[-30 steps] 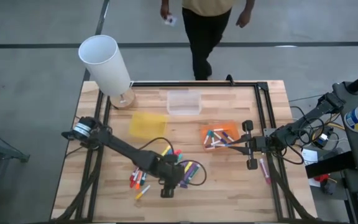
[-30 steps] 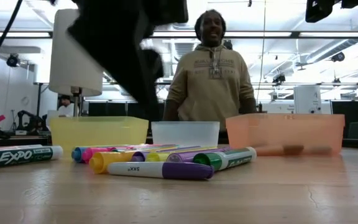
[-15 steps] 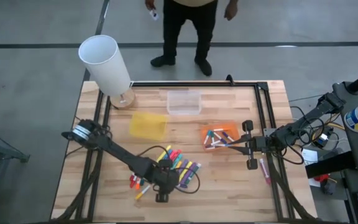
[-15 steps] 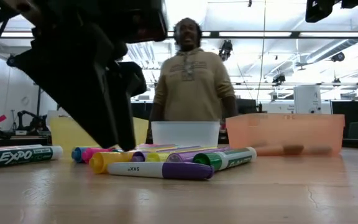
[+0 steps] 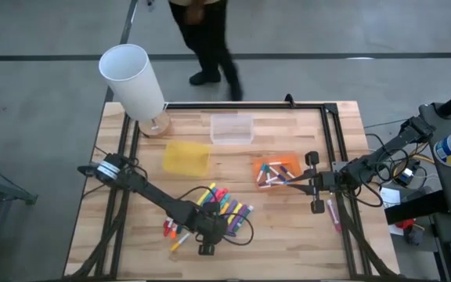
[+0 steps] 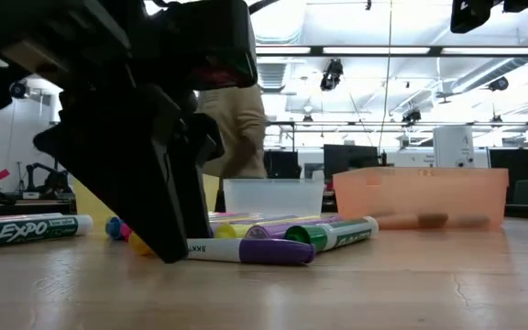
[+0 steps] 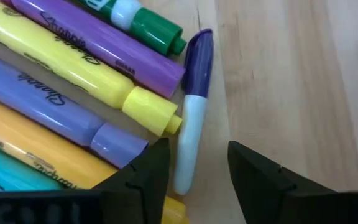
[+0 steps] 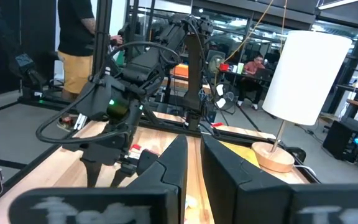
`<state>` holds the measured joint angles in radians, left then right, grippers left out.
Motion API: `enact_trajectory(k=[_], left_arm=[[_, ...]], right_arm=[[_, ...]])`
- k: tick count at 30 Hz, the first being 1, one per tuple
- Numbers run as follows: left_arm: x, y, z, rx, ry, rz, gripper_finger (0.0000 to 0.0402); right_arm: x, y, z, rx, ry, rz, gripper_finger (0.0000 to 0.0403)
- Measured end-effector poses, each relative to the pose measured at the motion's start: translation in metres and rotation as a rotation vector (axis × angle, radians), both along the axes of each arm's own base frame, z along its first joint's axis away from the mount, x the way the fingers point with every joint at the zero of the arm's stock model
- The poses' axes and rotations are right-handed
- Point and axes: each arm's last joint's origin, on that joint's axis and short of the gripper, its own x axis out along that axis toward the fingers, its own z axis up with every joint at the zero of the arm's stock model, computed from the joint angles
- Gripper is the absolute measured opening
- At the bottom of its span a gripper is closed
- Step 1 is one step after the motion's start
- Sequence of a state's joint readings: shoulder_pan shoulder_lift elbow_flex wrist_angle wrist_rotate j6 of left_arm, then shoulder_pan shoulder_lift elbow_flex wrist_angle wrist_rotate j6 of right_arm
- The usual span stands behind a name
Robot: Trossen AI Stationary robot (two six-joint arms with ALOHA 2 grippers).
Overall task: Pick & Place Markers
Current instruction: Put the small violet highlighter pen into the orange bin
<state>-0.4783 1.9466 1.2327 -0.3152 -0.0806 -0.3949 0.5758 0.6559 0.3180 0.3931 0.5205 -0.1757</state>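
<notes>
Several coloured markers lie side by side in a pile on the wooden table. At the pile's near side lies a white marker with a purple cap, which also shows in the low view. My left gripper has come down slanting over this marker's white end and is open, one finger on each side of it. In the low view my left gripper reaches down to the table top. My right gripper waits, shut, beside the orange tray, which holds a few markers.
A yellow tray and a clear tray stand farther back. A white lamp on a wooden foot is at the far left corner. A few more markers lie left of the pile. A person walks past the far edge.
My left gripper has sunk from above the pile down to the table, settling over the white and purple marker at the pile's near side. The markers have kept still. The person behind the table has walked toward the left.
</notes>
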Motion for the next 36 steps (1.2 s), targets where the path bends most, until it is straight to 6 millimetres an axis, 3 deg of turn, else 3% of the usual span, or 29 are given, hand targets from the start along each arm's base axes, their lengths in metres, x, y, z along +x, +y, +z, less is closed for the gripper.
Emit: enact_trajectory(k=[5,12,16,23,29,36], left_arm=[[0.002,0.003,-0.004,0.01,0.008,0.012,0.0118],[0.004,0.004,-0.002,0.006,0.007,0.015,0.0019],[0.008,0.002,0.007,-0.018,0.008,0.009,0.0021],[0.017,0.008,0.048,0.026,-0.034,-0.002,0.0023],[0.038,0.04,0.083,0.113,-0.14,0.009,0.0022],[0.065,0.106,0.102,0.118,-0.228,0.138,0.0024]], right_arm=[[0.0,0.0,0.0,0.0,0.0,0.0,0.0043],[0.0,0.0,0.0,0.0,0.0,0.0,0.0043],[0.0,0.0,0.0,0.0,0.0,0.0,0.0043],[0.0,0.0,0.0,0.0,0.0,0.0,0.0043],[0.0,0.0,0.0,0.0,0.0,0.0,0.0043],[0.0,0.0,0.0,0.0,0.0,0.0,0.0043]])
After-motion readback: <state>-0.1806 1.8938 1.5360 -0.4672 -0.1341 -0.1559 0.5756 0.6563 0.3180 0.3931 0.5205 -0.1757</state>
